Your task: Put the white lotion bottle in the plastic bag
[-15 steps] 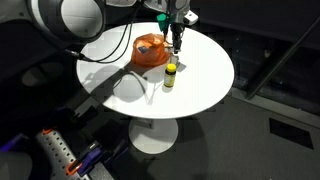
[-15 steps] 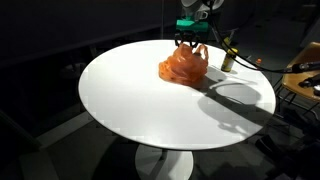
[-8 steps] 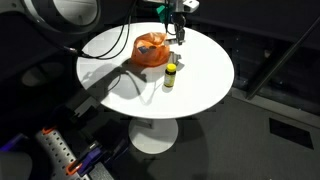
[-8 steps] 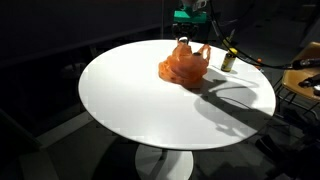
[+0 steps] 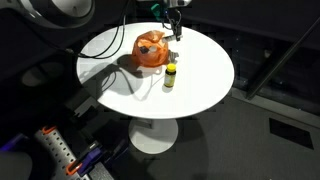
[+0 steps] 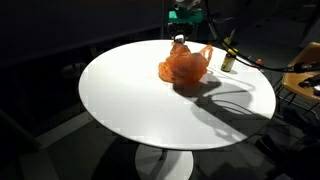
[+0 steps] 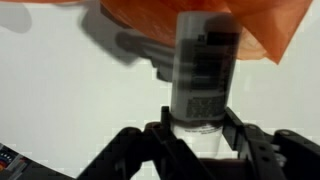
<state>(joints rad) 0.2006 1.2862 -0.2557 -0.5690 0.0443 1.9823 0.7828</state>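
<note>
Lotion bottle (image 7: 205,70) gripped over plastic bag (image 6: 185,65).

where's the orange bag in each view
In an exterior view: orange bag upper centre, left of the small bottle.
In an exterior view: bag upper centre-right, small bottle to its right.
Wrist view: bag along the top edge.
Shared landmark: the white table.

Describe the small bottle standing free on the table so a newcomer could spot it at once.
On the round white table, look beside the crumpled orange plastic bag. The small bottle stands upright just clear of it. Its yellow top and darker body set it apart from the white lotion bottle held in the gripper.
</note>
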